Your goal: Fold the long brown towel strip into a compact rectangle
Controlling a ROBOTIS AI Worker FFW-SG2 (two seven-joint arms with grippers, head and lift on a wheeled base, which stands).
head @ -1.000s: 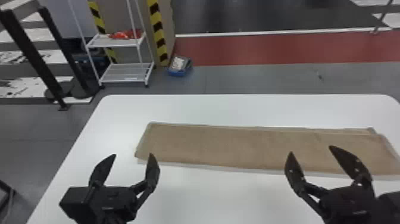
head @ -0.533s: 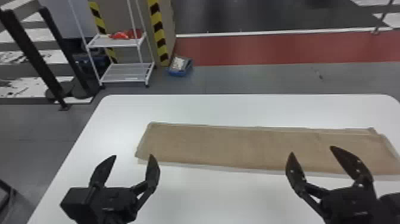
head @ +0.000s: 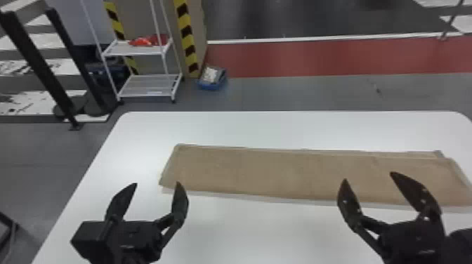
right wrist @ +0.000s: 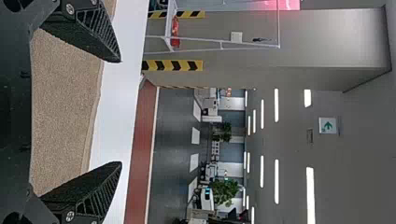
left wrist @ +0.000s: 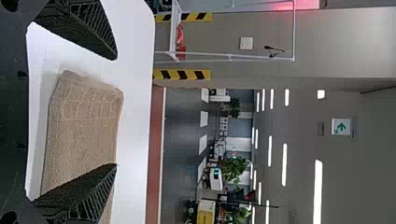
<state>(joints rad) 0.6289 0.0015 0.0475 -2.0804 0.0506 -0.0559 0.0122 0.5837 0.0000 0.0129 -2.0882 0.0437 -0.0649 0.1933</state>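
In the head view the brown towel strip (head: 281,172) lies flat and lengthwise across the white table, its layers slightly offset at the right end. My left gripper (head: 157,184) is open near the strip's left end, on the near side. Over the strip's near edge, toward its right end, my right gripper (head: 368,175) stands open. The left wrist view has the towel's end (left wrist: 84,130) beyond the spread fingers of the left gripper (left wrist: 116,112). In the right wrist view, towel cloth (right wrist: 63,107) spans behind the open right gripper (right wrist: 121,112). Neither holds anything.
The white table (head: 281,130) extends around the towel. Past its far edge, on the floor, stand a white wire shelf (head: 147,86) with a red item and a blue box (head: 212,79). Black posts (head: 42,66) stand at the far left.
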